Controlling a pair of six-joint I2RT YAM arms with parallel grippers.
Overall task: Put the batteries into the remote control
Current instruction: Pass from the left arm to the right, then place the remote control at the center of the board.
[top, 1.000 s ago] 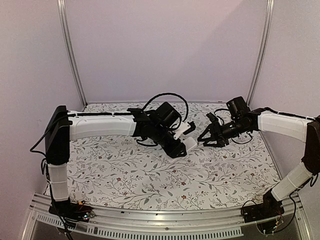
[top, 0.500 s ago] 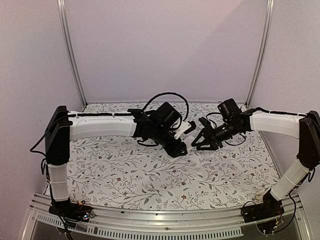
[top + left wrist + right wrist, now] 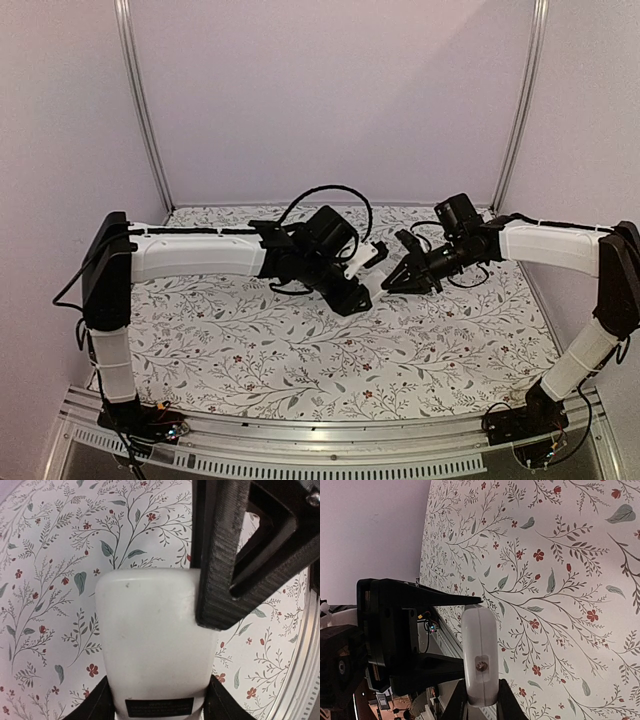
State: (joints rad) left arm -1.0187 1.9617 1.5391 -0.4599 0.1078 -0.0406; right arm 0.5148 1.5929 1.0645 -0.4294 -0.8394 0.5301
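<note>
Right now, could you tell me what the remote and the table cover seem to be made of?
The remote: moulded white plastic, smooth and slightly glossy, judging by soft highlights and rounded corners; a metal-looking screw sits in its edge. The table cover: probably printed paper or vinyl, matte; the leaf and flower pattern lies flat, with no visible weave.

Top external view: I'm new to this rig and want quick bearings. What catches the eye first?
Two grippers meet in mid-air above the floral tablecloth, near the middle of the scene. The left gripper holds the white remote control by its sides, with its plain back towards the left wrist camera. The right gripper is shut on the remote from the other side.
</note>
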